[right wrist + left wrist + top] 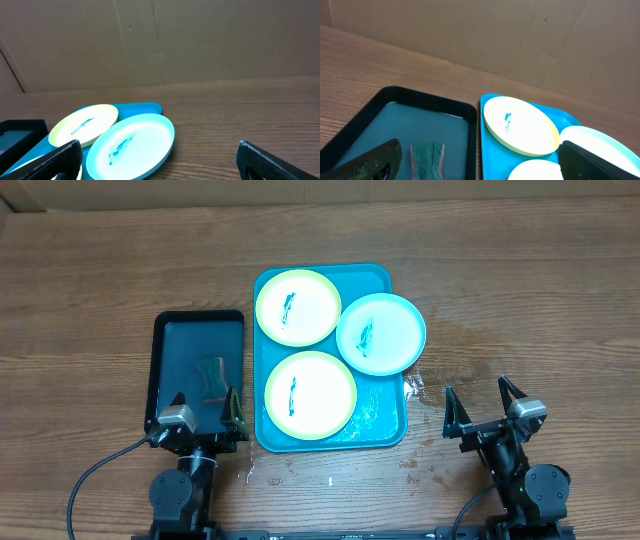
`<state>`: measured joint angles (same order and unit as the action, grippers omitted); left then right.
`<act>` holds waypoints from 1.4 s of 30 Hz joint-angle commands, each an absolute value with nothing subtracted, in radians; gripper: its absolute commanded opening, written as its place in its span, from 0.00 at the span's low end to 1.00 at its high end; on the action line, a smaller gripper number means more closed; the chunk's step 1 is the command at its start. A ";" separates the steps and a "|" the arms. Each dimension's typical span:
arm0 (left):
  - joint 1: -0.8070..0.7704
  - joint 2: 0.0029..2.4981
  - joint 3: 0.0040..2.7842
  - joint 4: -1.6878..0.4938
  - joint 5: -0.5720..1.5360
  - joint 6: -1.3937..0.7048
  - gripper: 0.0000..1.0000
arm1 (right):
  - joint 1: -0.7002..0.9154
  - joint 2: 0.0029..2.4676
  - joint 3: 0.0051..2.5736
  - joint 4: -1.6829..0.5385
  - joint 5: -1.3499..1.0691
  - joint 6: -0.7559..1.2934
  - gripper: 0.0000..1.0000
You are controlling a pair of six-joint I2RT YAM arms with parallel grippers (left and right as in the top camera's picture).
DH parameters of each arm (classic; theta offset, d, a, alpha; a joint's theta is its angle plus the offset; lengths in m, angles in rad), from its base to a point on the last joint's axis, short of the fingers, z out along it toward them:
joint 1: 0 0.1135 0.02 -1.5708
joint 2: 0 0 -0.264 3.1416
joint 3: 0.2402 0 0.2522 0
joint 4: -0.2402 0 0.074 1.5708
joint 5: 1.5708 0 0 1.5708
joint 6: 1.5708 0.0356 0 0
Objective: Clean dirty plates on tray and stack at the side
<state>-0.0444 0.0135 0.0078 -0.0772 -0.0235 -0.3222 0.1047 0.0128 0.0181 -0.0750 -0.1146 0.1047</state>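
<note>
At the start, with no wiping done yet. Three smeared plates [310, 394] on the tray [378, 412], blue plate [380, 333] jutting over its right rim. Next, calls for taking up what seems a sponge [212, 378] in the black tray [165, 350]. Parked raised at the near edge: left gripper [205, 397] over the black tray, right gripper [476, 388] beside the tray. Both spread wide, holding nothing.

I have the tray [385, 420] in the middle of the table [100, 270], carrying the far plate [298, 307] behind the near plate [310, 395] and the right plate [380, 333] overhanging its right rim, with the smaller tray [175, 340] just beside it on the left, a sponge [212, 378] lying in it.
</note>
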 commanded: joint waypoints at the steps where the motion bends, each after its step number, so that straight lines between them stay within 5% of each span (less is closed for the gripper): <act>1: -0.046 0.006 0.005 -0.075 -0.033 -0.333 1.00 | 0.098 0.003 0.008 -0.072 -0.105 0.104 1.00; 27: -0.046 0.006 0.005 -0.022 -0.025 -0.350 1.00 | 0.098 0.003 0.008 -0.055 -0.112 0.104 1.00; 39: -0.046 0.006 0.047 0.163 0.195 -0.409 1.00 | 0.098 0.003 0.029 0.069 -0.604 0.116 1.00; 42: -0.046 0.014 0.167 0.063 0.197 -0.395 1.00 | 0.098 0.004 0.102 0.057 -0.601 0.141 1.00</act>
